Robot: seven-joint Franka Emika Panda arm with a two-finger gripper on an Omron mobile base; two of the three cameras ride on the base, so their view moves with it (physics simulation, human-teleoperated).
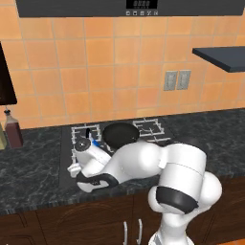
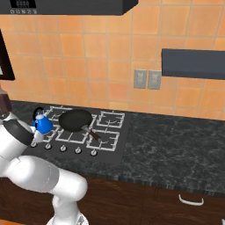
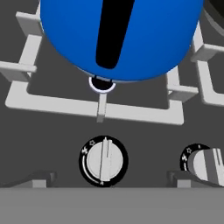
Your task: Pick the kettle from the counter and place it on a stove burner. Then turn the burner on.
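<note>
Though the bent white arm hides most of it from the left, the bright-blue cone-shaped kettle [image 2: 43, 123] with its black arched handle sits on the front-left square wire-grate stove burner [image 3: 101, 110], beside a round black frying pan [image 2: 75, 120]. Hanging low over a round silver knob [image 3: 103, 160], the gripper [image 3: 109, 183] shows fingertips apart, holding nothing.

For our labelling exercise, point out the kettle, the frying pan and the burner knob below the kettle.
kettle [image 3: 144, 39]: hand view, blue body.
frying pan [image 2: 75, 120]: right base view, pan's dark inside.
knob [image 3: 103, 160]: hand view, silver dial centre.
</note>
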